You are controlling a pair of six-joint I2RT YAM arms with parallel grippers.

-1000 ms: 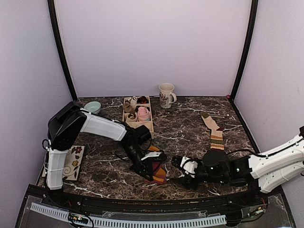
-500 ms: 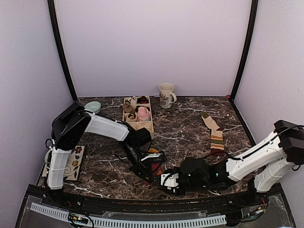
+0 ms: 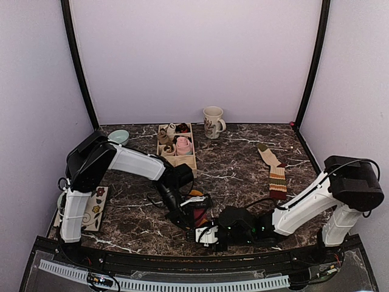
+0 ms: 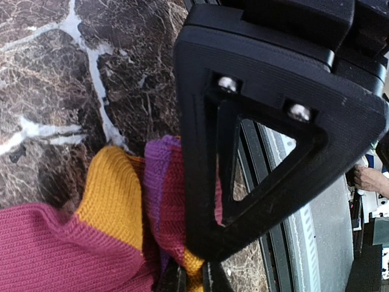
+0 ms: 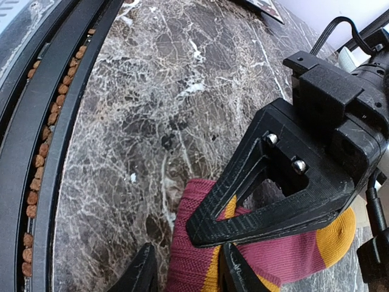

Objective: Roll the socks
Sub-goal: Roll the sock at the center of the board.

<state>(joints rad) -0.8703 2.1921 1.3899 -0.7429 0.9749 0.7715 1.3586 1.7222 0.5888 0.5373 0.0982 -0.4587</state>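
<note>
A striped maroon, purple and orange sock (image 3: 202,218) lies bunched near the front edge. My left gripper (image 3: 192,213) is shut on a fold of it; in the left wrist view my fingertips pinch orange knit at the bottom edge (image 4: 193,281). My right gripper (image 3: 205,235) is open and low on the table, its fingers (image 5: 143,272) astride the sock's maroon end (image 5: 194,261), right against the left gripper's finger (image 5: 273,207). A second striped sock (image 3: 276,176) with a beige leg lies flat at the right.
A wooden compartment box (image 3: 192,159) at the back holds a pink bundle (image 3: 183,145) and small brown bundles. A mug (image 3: 213,121) stands behind it and a teal bowl (image 3: 119,136) at back left. A floral card (image 3: 94,207) lies left. The black front rail (image 5: 36,158) runs close by.
My right arm has swung left along the front edge, and its gripper has reached the near end of the bunched sock. The left gripper has kept its hold with little movement.
</note>
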